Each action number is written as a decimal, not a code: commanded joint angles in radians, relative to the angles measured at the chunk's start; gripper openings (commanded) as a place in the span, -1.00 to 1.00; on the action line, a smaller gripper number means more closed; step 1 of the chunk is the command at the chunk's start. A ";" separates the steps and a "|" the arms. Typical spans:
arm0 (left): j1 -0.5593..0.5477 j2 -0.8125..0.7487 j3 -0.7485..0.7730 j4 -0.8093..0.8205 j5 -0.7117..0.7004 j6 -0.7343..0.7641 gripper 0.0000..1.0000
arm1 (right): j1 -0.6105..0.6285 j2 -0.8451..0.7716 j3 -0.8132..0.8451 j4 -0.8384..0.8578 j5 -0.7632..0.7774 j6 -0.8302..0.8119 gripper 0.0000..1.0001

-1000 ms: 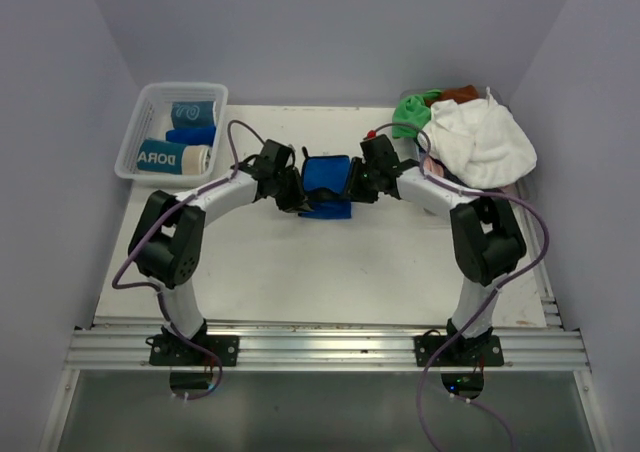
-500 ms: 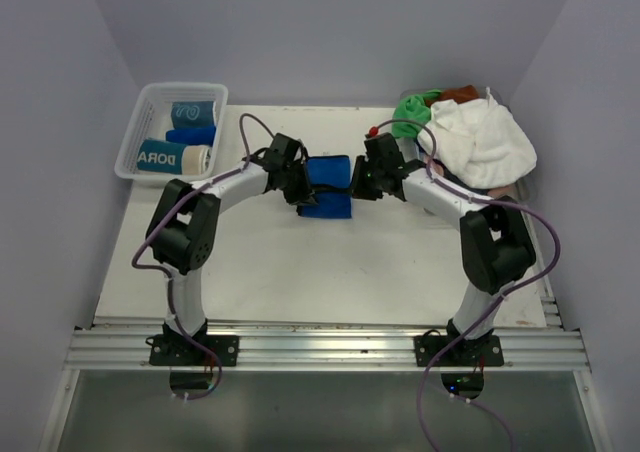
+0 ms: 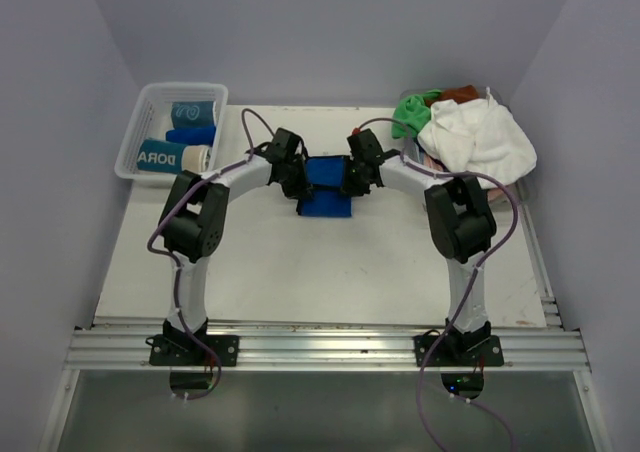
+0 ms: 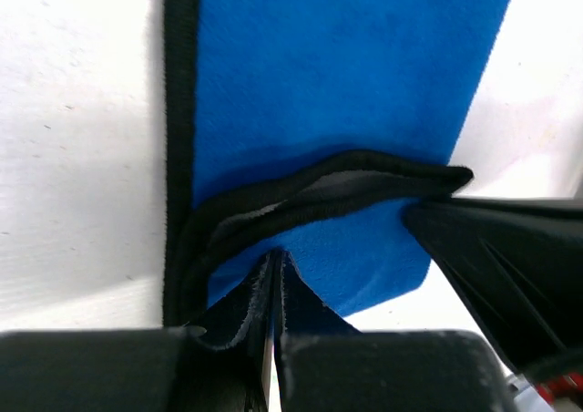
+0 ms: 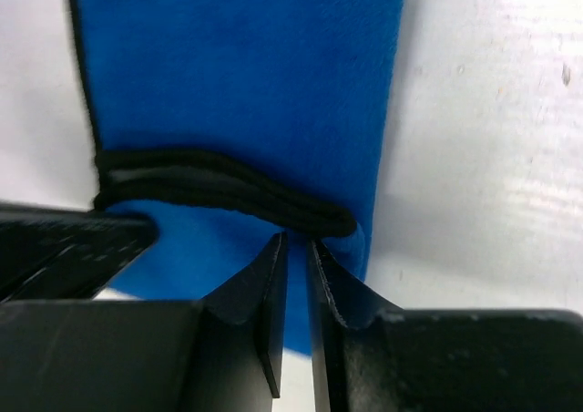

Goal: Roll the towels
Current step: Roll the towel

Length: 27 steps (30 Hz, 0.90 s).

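Note:
A royal blue towel (image 3: 326, 190) with a black hem lies mid-table, its near end folded over into a low bulge (image 4: 310, 193). My left gripper (image 3: 297, 180) sits at that end's left side, shut on the folded hem (image 4: 276, 259). My right gripper (image 3: 352, 179) sits at the right side. Its jaws (image 5: 297, 241) stand a thin slit apart, pinched on the blue fold just under the black hem (image 5: 228, 186). The other gripper's black finger shows at the edge of each wrist view.
A clear mesh basket (image 3: 138, 122) at the back left holds three rolled towels: teal (image 3: 192, 112), blue (image 3: 190, 134), teal and beige (image 3: 172, 157). At the back right lies a loose pile: white towel (image 3: 478, 142), green towel (image 3: 410, 112), a brown one (image 3: 458, 94).
Both arms have reached farther out and drawn in toward the towel's near end. Both pairs of jaws have narrowed onto the cloth. The lifted blue fold now lies lower.

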 commanded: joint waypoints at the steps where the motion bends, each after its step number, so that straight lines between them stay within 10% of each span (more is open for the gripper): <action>1: 0.011 0.014 0.047 -0.039 -0.044 0.047 -0.92 | -0.005 0.079 0.061 -0.035 0.059 -0.050 -0.66; 22: 0.003 -0.254 -0.280 -0.044 -0.077 0.128 -0.93 | 0.179 -0.414 -0.553 0.116 0.075 0.065 -0.73; 27: 0.003 -0.326 -0.215 -0.084 -0.081 0.184 -0.84 | 0.240 -0.563 -0.518 0.057 0.239 -0.102 -0.42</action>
